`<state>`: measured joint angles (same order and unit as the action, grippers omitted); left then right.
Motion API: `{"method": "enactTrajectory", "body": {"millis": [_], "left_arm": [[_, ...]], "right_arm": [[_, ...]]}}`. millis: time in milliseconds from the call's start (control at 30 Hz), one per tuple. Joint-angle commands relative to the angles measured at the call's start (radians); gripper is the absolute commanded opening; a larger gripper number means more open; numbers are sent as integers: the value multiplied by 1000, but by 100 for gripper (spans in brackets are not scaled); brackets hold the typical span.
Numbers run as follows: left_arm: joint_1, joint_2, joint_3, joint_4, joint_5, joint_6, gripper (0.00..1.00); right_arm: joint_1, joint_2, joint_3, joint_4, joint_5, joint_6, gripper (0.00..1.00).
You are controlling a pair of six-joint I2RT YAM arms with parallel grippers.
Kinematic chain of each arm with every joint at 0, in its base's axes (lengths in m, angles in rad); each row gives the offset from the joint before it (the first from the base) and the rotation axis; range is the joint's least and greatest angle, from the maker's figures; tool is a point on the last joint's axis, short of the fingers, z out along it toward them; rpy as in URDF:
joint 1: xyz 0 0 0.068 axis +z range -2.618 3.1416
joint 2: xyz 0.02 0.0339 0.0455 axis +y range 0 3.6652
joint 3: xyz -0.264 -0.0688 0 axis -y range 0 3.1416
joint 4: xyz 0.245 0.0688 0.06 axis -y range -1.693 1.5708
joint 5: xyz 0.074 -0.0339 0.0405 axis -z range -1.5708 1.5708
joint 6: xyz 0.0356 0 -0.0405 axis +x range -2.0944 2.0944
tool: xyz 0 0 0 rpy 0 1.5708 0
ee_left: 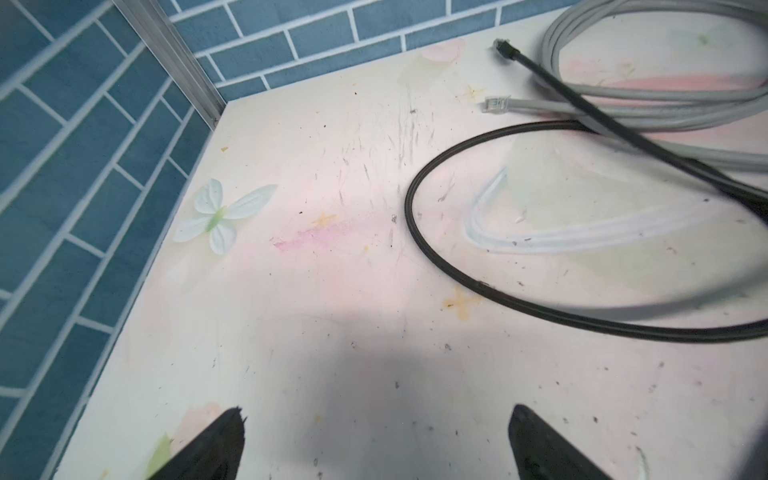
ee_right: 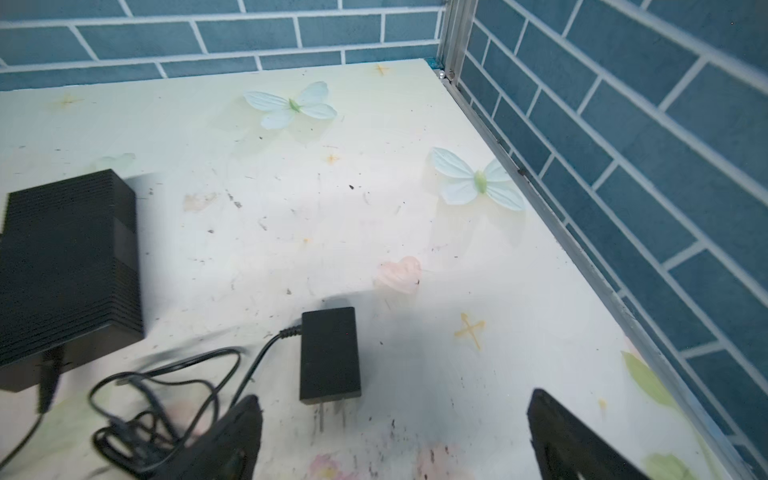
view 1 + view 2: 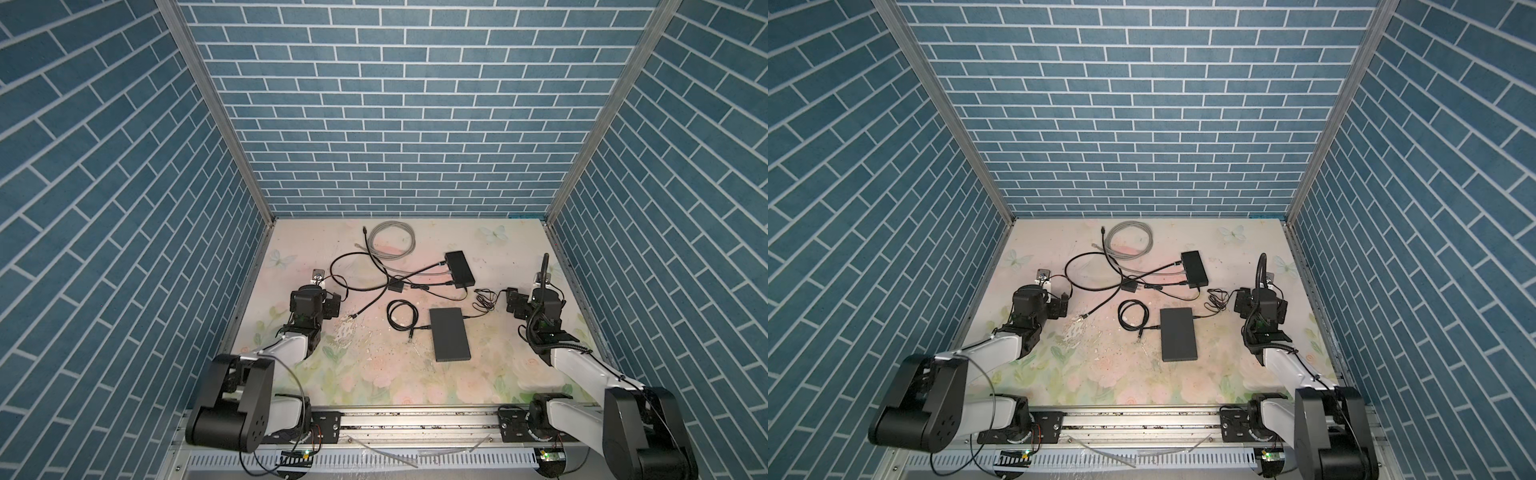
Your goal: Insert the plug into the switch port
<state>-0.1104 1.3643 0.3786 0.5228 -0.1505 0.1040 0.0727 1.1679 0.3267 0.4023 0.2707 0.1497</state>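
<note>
The floral table stands inside blue brick walls. The larger switch lies flat near the centre. A loose plug lies just beside its left edge, between the two arms. The left gripper and the right gripper are both spread wide, hold nothing, and are well apart from the plug.

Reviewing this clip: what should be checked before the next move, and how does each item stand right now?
1. Left gripper open and empty: ok.
2. Right gripper open and empty: ok.
3. Loose plug lying free beside the large switch: ok.
4. Large switch lying flat, nothing on top: ok.
5. Free port on it: cannot tell, too small in both top views.
6. Plug's clip orientation: cannot tell.
</note>
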Motion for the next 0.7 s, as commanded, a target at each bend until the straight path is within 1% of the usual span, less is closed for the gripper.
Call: {"method": "enactTrajectory", "body": {"millis": [0, 33, 67, 100, 133, 167, 200, 233, 267, 300, 333, 367, 400, 433, 467, 567, 600, 667], "left_arm": [[70, 100, -6, 306, 155, -1, 100], [73, 156, -31, 397, 168, 3, 100], [75, 176, -53, 492, 185, 7, 100], [80, 144, -22, 366, 181, 2, 100], [80, 167, -8, 378, 185, 3, 100], [81, 163, -2, 357, 168, -8, 100], [81, 162, 19, 316, 128, -23, 100], [83, 169, 6, 356, 114, -24, 100], [80, 161, 6, 343, 112, -23, 100], [80, 167, 8, 344, 127, -16, 100], [80, 166, 8, 345, 127, -15, 100], [80, 163, 5, 343, 126, -15, 100], [77, 166, 0, 360, 127, -12, 100], [77, 163, 4, 345, 133, -11, 100], [78, 167, 8, 346, 140, -12, 100], [80, 170, 10, 346, 144, -11, 100], [80, 168, 12, 339, 147, -15, 100], [83, 167, 6, 347, 147, -14, 100]], "right_arm": [[-50, 70, -44, 331, -92, -62, 99], [-65, 102, -53, 400, -116, -63, 99], [-84, 135, -47, 435, -151, -66, 99], [-95, 168, -34, 454, -175, -84, 99], [-101, 210, -26, 492, -187, -91, 99], [-117, 273, -6, 502, -230, -89, 99], [-121, 352, 3, 563, -255, -94, 98], [-120, 386, 5, 609, -277, -99, 98], [-122, 339, 30, 482, -278, -109, 98], [-121, 369, 25, 547, -293, -106, 99], [-122, 370, 23, 544, -297, -108, 99], [-122, 354, 32, 500, -297, -116, 99], [-123, 372, 21, 558, -320, -118, 99], [-122, 354, 26, 511, -316, -126, 99], [-122, 365, 26, 535, -323, -126, 99], [-122, 370, 40, 514, -315, -123, 99], [-121, 362, 54, 470, -309, -124, 99], [-121, 366, 62, 463, -295, -116, 99]]}}
